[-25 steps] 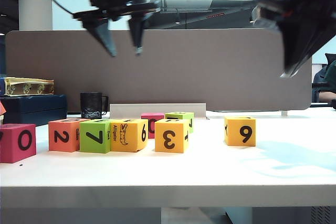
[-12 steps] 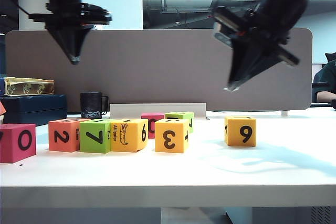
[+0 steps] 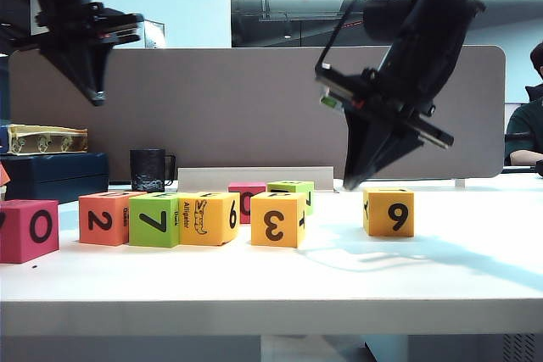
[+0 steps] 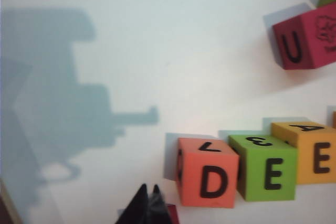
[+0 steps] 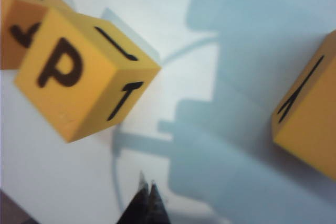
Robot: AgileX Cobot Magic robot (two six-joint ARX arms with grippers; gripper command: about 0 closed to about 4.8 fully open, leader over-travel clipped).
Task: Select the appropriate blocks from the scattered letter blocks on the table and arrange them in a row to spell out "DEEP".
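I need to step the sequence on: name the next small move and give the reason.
Probably lower the shut right tool beside the yellow-orange 3 block and nudge it against the alligator block; a gap still separates it from the row. The left tool hangs high and shut.

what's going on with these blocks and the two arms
A two-armed robot is spelling DEEP with foam blocks on the white table. The orange block, green block and yellow block sit touching in a row, tops reading D, E, E. The P block stands just right of them with a small gap. Neither arm holds anything: the left gripper is shut, high on the left, and the right gripper is shut, low between the P block and the 9 block.
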